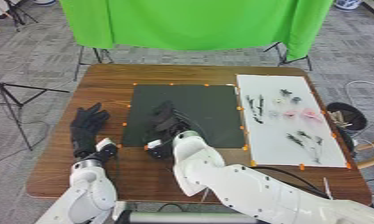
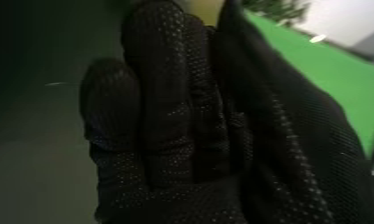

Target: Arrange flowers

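In the head view, the right robot hand (image 1: 169, 121) is over the dark mat (image 1: 214, 127) around the middle of the surface (image 1: 110, 82), its fingers straight and directed toward the far edge; whether it touches the mat cannot be told. The right wrist view gives the closer look at this right robot hand (image 2: 170, 135): it is open, the gloved fingers extended and lying close side by side. Beyond the fingertips there is a blurred yellowish patch (image 2: 204, 10), too indistinct to name, with some green foliage (image 2: 274, 8) farther off. The head view also has the left robot hand (image 1: 88, 122) near the left edge of the surface, open, with its fingers extended toward the far edge. The flowers lie on a white sheet (image 1: 270, 156) that runs along the right edge of the surface, from near the far right corner toward the near right one. Dark slender sprigs (image 1: 261, 103) are on the sheet's side nearest the mat, pink flowers (image 1: 310, 116) lie around its middle toward the right edge, small dark blooms (image 1: 286, 92) are nearer the far edge, and long-stemmed green sprigs (image 1: 296, 140) are nearer the near edge. Just beside the right edge of the surface is a black container (image 1: 350, 120). Green cloth (image 1: 188, 22) hangs past the far edge, and the wrist view shows it as well, to one side of the glove.
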